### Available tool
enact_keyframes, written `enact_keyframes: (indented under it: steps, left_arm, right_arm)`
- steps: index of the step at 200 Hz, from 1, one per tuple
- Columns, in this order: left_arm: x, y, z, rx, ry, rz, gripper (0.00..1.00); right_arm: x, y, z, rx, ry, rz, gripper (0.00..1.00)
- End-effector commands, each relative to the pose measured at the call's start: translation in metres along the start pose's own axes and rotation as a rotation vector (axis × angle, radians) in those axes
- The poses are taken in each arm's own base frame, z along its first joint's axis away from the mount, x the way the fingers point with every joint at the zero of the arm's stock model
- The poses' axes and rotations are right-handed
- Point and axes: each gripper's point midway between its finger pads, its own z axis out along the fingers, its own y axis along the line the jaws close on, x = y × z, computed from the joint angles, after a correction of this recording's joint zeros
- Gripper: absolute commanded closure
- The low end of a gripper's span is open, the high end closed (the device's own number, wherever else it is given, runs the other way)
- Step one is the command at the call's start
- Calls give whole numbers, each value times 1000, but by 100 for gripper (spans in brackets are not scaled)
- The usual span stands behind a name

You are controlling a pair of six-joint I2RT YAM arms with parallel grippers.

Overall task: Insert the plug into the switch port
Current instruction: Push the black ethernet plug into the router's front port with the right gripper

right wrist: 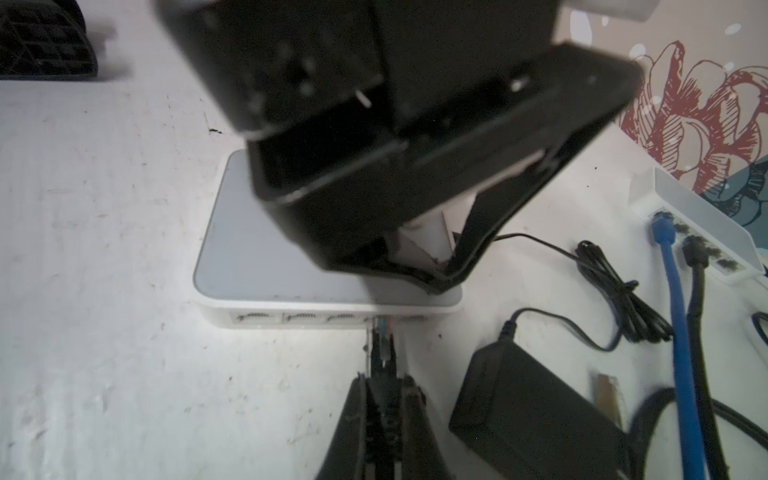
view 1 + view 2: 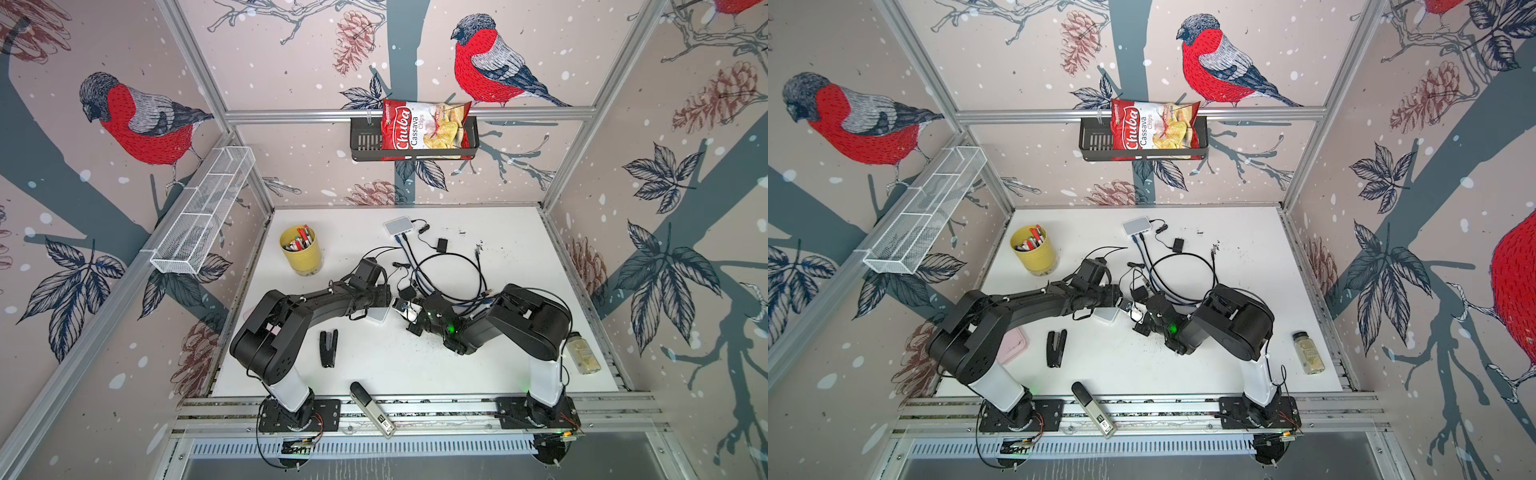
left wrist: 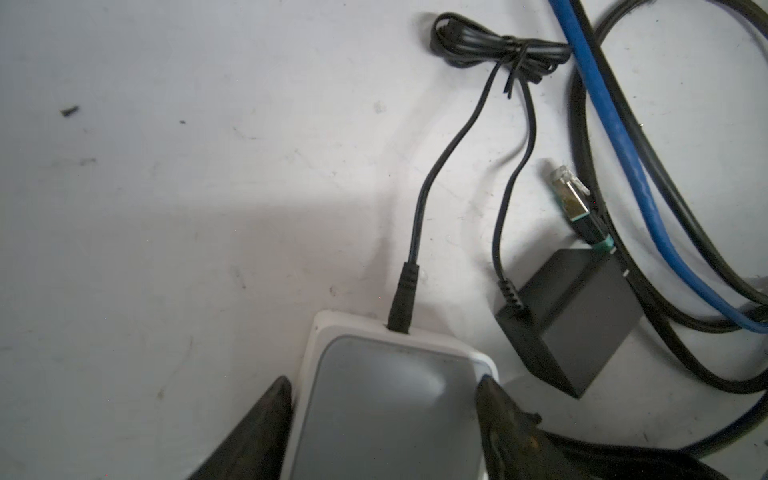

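Two grippers share this step: left gripper [image 3: 383,379] brackets the flat white-and-grey plastic network switch [image 3: 374,428] mid-way across the white table [image 2: 519,353], fingers [image 3: 266,424] at its sides, apparently clamping it. The right gripper [image 1: 384,380] is pinched on the black cable plug [image 1: 382,338], tip at a port [image 1: 374,319] on the switch's right face. To do it well: brace switch, plug square w/ port, push straight, no twist. Hard to tell: how deep the tip sits, latch orientation. Left arm [image 1: 374,166] blocks much of switch top; top views hide the plug.
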Motion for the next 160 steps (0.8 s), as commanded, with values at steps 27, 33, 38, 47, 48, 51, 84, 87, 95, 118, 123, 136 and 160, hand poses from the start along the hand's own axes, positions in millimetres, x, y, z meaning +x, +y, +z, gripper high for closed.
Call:
enact_keyframes:
  steps: [27, 33, 38, 47, 48, 51, 84, 87, 95, 118, 123, 136, 160]
  left_arm:
    - [18, -35, 1, 166, 75, 15, 32]
    - [20, -35, 1, 168, 79, 20, 33]
    - [20, -35, 1, 168, 80, 24, 33]
    - [22, -36, 2, 175, 87, 35, 33]
    - [22, -36, 3, 174, 89, 37, 33]
    - [23, -37, 3, 179, 91, 42, 33]
    - [28, -45, 6, 212, 103, 94, 33]
    - [28, -46, 6, 213, 103, 96, 33]
    - [29, -48, 7, 222, 104, 103, 33]
    - [33, -55, 8, 251, 115, 131, 33]
    - [34, -57, 8, 257, 117, 135, 33]
    - [36, -60, 10, 267, 123, 138, 33]
    - [41, -67, 12, 279, 131, 140, 33]
  right_arm:
    - [-47, 2, 0, -2, -194, -20, 97]
    - [-48, 2, -2, -4, -203, -27, 97]
    - [-49, 3, -2, -7, -208, -32, 97]
    - [-51, 4, -3, -15, -211, -42, 97]
    - [-51, 4, -4, -15, -212, -43, 97]
    - [-52, 5, -4, -19, -212, -46, 97]
    - [-57, 14, -3, -81, -226, -95, 97]
    - [-57, 14, -2, -83, -222, -95, 97]
    - [-58, 14, 0, -88, -218, -92, 98]
    - [-59, 15, 5, -95, -221, -83, 97]
    - [-60, 15, 5, -95, -223, -82, 97]
    - [-62, 14, 7, -91, -225, -73, 97]
    - [-65, 9, 11, -73, -227, -49, 98]
